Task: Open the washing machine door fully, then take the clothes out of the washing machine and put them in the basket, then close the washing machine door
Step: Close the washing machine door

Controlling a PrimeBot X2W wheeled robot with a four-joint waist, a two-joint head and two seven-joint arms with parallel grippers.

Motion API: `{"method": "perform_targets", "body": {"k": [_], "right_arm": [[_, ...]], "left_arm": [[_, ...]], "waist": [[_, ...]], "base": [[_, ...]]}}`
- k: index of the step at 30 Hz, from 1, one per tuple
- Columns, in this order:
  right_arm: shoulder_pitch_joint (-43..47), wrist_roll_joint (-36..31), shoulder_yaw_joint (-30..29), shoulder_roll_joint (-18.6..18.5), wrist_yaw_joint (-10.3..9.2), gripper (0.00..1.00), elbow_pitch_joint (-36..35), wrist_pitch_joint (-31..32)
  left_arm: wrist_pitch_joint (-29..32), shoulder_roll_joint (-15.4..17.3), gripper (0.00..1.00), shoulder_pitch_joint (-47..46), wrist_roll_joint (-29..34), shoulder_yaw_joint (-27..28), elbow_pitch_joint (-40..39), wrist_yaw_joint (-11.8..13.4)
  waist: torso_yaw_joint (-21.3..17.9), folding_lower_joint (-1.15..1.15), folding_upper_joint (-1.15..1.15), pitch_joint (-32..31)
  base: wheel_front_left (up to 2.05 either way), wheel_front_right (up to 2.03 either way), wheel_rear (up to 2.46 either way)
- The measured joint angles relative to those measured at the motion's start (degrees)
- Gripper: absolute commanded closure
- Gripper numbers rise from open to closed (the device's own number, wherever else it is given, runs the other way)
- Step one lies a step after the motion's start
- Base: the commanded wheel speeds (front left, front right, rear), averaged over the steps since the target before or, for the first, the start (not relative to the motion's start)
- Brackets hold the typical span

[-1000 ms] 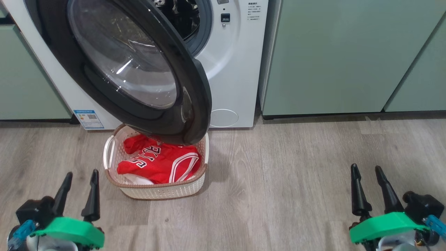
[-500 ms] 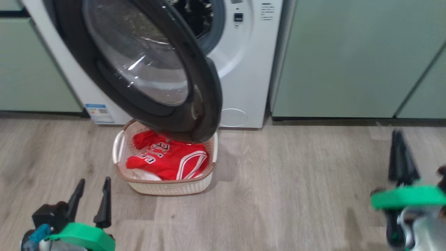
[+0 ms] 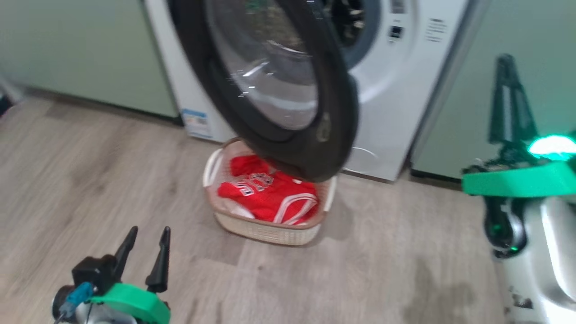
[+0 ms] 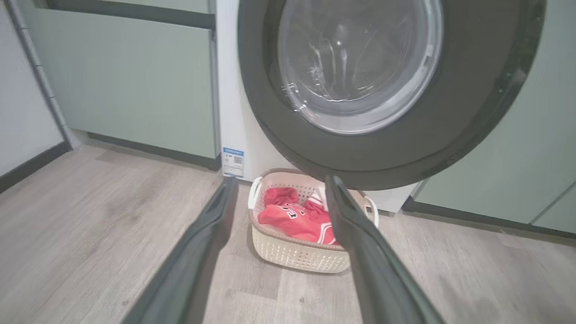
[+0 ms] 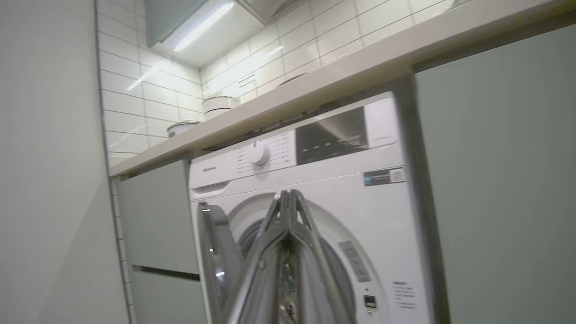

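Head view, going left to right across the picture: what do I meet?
Left gripper, two dark fingers apart → cream perforated plastic basket holding the red jersey → right gripper, dark fingers closed together, in front of the pale green cabinet.

The washing machine [image 3: 400,94] is a white front-loader with its drum opening exposed. The washing machine door [image 3: 270,85], glossy black rim around a clear bulging window, stands swung open, its lower edge over the basket [image 3: 265,231]. The basket is cream, perforated and brown-rimmed, and sits just before the machine. The red jersey [image 3: 270,200], white-trimmed and lettered, lies crumpled inside it.
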Motion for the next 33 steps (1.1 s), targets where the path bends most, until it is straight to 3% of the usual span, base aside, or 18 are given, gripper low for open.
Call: {"method": "perform_targets", "body": {"k": [7, 14, 18, 22, 33], "right_arm": [[-3.1, 0.7, 11.0, 0.0, 0.00, 1.00, 0.6, -0.1], [-4.7, 2.9, 24.6, -0.3, 0.00, 1.00, 11.1, 0.0], [-5.1, 4.4, 29.2, -0.6, 0.00, 1.00, 17.4, 0.0], [-6.6, 5.8, 28.7, -0.9, 0.00, 1.00, 23.3, 0.0], [-10.7, 3.2, 18.9, -0.8, 0.00, 1.00, 32.8, 0.0]], "left_arm": [[0.0, -0.8, 0.00, -0.2, 0.6, -2.5, 0.7, 0.0], [0.0, -1.2, 0.00, -0.3, 0.6, -4.3, 1.2, 0.0], [0.0, -1.6, 0.00, -0.6, 0.6, -4.7, 1.3, 0.0], [0.0, -2.8, 0.00, -1.5, 0.6, -4.8, 1.2, 0.0], [0.0, -5.5, 0.00, -3.2, 0.5, -6.4, 1.1, 0.0]], "waist": [[7.2, 0.00, 0.00, -0.4], [12.4, 0.00, 0.00, 0.0], [13.8, 0.00, 0.00, 0.9], [14.5, 0.00, 0.00, 1.9], [13.6, 0.00, 0.00, 6.9]], "base": [[0.00, 0.00, 0.00], [0.00, 0.00, 0.00], [0.00, 0.00, 0.00], [0.00, 0.00, 0.00], [0.00, 0.00, 0.00]]}}
